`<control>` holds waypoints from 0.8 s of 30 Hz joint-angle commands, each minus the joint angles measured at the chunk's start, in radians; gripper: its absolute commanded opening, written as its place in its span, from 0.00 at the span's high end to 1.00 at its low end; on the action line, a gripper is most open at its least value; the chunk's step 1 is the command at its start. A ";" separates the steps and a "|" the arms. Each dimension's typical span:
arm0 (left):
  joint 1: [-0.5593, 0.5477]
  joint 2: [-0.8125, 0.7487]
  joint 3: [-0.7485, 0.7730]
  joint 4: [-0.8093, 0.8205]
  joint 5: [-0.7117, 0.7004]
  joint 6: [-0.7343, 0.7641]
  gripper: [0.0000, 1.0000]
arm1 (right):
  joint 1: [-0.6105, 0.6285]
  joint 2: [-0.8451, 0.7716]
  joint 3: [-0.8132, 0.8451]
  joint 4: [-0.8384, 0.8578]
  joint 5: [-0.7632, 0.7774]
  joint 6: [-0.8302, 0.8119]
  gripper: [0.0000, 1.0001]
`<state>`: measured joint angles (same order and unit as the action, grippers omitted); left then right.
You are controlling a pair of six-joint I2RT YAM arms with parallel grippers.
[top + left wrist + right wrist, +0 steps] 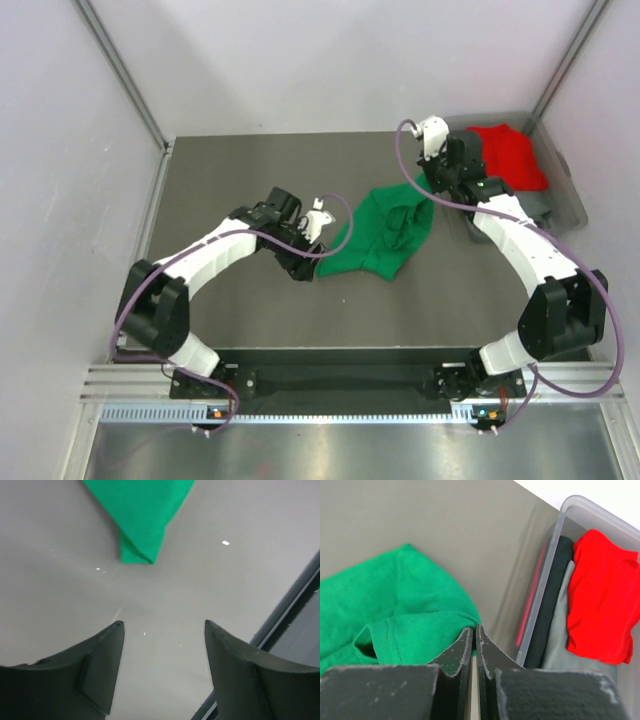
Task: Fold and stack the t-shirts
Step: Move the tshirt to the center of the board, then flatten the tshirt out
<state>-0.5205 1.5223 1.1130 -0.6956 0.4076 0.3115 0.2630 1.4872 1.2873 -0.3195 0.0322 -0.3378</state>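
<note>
The green t-shirt point(385, 235) lies crumpled on the grey table, mid-right. My right gripper point(432, 197) is shut on its right edge; in the right wrist view the jaws point(476, 628) pinch the green cloth point(395, 605) near the bin. My left gripper point(315, 250) is open and empty, low over the table just short of the shirt's left corner point(137, 555); its fingertips point(164, 624) hold nothing. The red t-shirt point(510, 155) lies bunched in the clear plastic bin, also seen in the right wrist view point(602, 605).
The clear plastic bin point(572, 205) stands at the back right; its wall point(545, 580) is close to my right gripper. Dark point(552, 595) and grey point(557, 640) cloth lie under the red shirt. The table's edge rail point(295, 605) runs on the near side of my left gripper.
</note>
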 commanded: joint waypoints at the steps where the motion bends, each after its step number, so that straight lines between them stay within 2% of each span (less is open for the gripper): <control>1: -0.021 0.077 0.042 0.024 -0.015 0.047 0.35 | -0.008 -0.057 -0.020 0.074 0.003 0.009 1.00; 4: -0.030 0.156 0.061 0.018 0.002 0.058 0.39 | -0.028 -0.070 -0.043 0.082 -0.017 0.035 1.00; 8: -0.032 0.188 0.079 0.042 -0.012 0.063 0.38 | -0.047 -0.074 -0.065 0.089 -0.029 0.048 1.00; 17: -0.044 0.337 0.229 0.001 0.005 0.052 0.38 | -0.068 -0.090 -0.117 0.102 -0.071 0.046 1.00; 21: -0.053 0.452 0.352 -0.079 0.002 0.046 0.49 | -0.077 -0.094 -0.128 0.103 -0.083 0.051 1.00; 22: -0.053 0.463 0.358 -0.081 0.002 0.046 0.57 | -0.082 -0.097 -0.128 0.103 -0.086 0.049 1.00; 24: -0.053 0.475 0.360 -0.088 -0.001 0.047 0.58 | -0.093 -0.103 -0.128 0.100 -0.092 0.048 1.00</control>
<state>-0.5697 1.9862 1.4368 -0.7181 0.3950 0.3443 0.1955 1.4399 1.1549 -0.2691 -0.0341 -0.3038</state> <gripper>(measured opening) 0.431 0.009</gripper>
